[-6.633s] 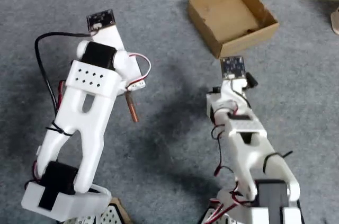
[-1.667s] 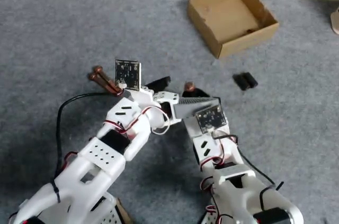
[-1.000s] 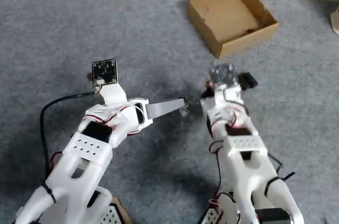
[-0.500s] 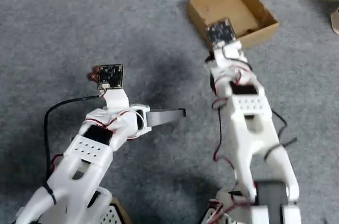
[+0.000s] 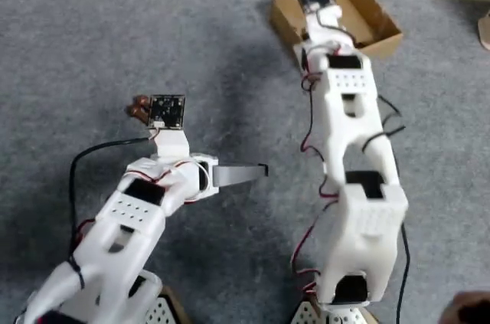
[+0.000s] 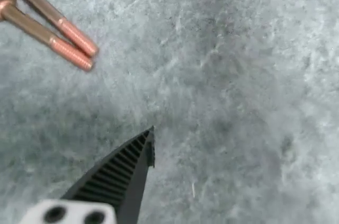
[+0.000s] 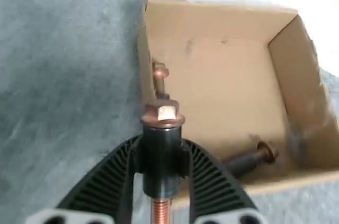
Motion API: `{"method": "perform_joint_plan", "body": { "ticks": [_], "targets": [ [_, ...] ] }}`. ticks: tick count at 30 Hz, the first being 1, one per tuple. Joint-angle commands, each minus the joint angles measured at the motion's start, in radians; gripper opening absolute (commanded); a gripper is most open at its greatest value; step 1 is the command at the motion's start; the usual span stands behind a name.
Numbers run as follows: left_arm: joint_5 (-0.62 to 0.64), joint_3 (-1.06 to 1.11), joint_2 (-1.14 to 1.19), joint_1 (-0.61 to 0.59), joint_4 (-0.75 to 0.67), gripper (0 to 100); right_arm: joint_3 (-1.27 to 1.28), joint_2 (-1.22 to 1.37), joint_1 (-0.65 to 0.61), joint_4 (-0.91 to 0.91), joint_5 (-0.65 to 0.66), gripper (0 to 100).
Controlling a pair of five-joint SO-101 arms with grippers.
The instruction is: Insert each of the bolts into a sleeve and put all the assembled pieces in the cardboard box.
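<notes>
Nearest, the left gripper (image 5: 211,142) sits low over the grey carpet (image 5: 76,33), fingers spread wide and holding nothing. Its wrist view has one ribbed finger (image 6: 127,173) pointing across bare carpet. Near it, not touching, two loose copper bolts (image 6: 50,23) lie side by side. Farther out, the right arm is stretched long. The right gripper (image 7: 160,147) is clamped on an assembled piece (image 7: 161,115), a black sleeve with the bolt head on top and thread below, held upright over the near wall of the cardboard box (image 7: 217,20). Inside the box lie two finished pieces, one by the near wall (image 7: 159,75) and one toward a corner (image 7: 249,158). Judged step: delivery of a third piece. The next move calls for carrying it past the wall, then parting the fingers. The two bolts need sleeves after that. The high view gives the arms' layout. The wrist views add the grip, the box contents and the bolt count.
</notes>
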Motion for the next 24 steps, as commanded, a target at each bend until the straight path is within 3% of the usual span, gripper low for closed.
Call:
{"method": "perform_joint_plan", "body": {
  "ticks": [1, 6, 10, 24],
  "targets": [
    [-0.006, -0.094, 0.079, -0.010, -0.023, 64, -0.372, 0.114, 0.015, 0.082, 0.015, 0.5],
    [-0.009, -0.156, 0.176, -0.010, -0.020, 64, -0.710, 0.341, 0.015, 0.116, 0.017, 0.5],
    [-0.011, -0.171, 0.199, -0.010, -0.020, 64, -0.877, 0.486, 0.012, 0.116, 0.109, 0.5],
    [-0.011, -0.171, 0.205, -0.010, -0.023, 64, -0.918, 0.610, 0.039, 0.131, 0.115, 3.1]
  ]
}}
